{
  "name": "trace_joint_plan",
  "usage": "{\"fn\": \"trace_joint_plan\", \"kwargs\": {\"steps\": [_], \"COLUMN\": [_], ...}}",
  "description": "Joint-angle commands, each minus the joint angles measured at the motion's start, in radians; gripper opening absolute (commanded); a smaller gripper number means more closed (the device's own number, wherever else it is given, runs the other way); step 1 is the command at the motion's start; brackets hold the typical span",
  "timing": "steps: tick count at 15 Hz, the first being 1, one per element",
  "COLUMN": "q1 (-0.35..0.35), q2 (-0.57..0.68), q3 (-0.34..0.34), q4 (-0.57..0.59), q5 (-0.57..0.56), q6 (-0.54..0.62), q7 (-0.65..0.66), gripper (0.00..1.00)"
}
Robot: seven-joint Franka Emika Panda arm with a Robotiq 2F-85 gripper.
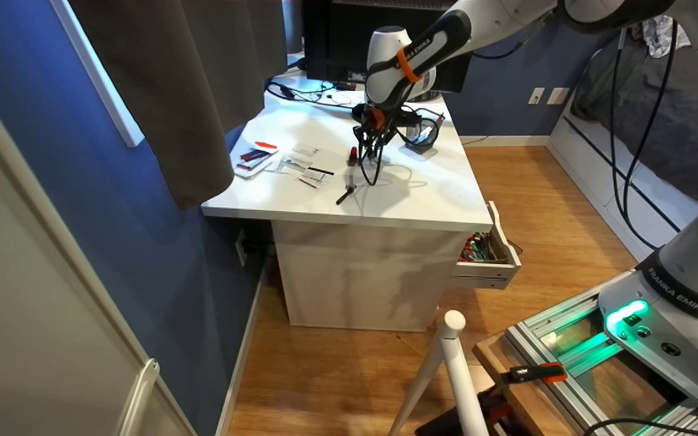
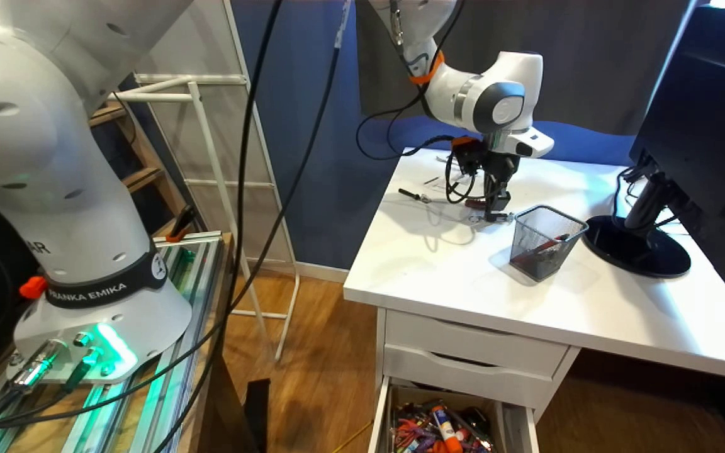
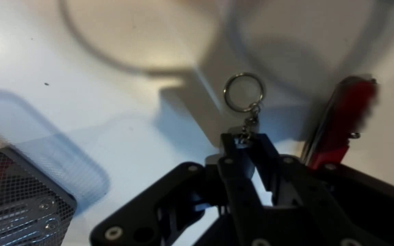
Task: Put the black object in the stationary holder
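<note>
Over the white tabletop [image 2: 425, 270], in from its edges, the end effector [image 3: 243, 139] stands narrow around a keychain [image 3: 252, 110]; whether it grips it, I cannot tell.

In the wrist view an open stretch of white desk [image 3: 125, 136] lies between the gripper [image 3: 244, 137] and the wire-mesh pencil cup [image 2: 540, 263]; the cup's mouth faces up, partly taken by a red item [image 2: 551, 244] inside; on the gripper's opposite side a red pocketknife [image 3: 344, 118] lies just beside it, leaving little room there; a keychain [image 3: 252, 115] takes up the slim space at the fingertips; a cable loop [image 1: 372, 183] hangs low by the gripper; in an exterior view, the desk from the slim black object [image 2: 411, 194] across to the cup's near side is open; just beyond the cup, the monitor's round base [image 2: 639, 258] and the monitor [image 2: 708, 126] above it block the way; toward the curtain [image 1: 161, 91], flat card-like pieces [image 1: 296, 163] leave the space above them free.
</note>
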Motion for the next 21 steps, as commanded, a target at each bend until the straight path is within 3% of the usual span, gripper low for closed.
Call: {"fn": "trace_joint_plan", "kwargs": {"steps": [1, 5, 11, 16, 21], "q1": [0.009, 0.019, 0.026, 0.016, -0.001], "q2": [-0.129, -0.287, -0.475, -0.536, -0.502], "q3": [-0.005, -0.002, -0.071, -0.141, -0.181], "q4": [-0.105, -0.227, -0.377, -0.437, -0.43], "q5": [0.041, 0.049, -0.022, -0.171, -0.292], "q6": [-0.054, -0.081, -0.039, 0.014, 0.077], "q7": [0.006, 0.038, 0.25, 0.471, 0.656], "gripper": [0.05, 0.05, 0.05, 0.05, 0.05]}}
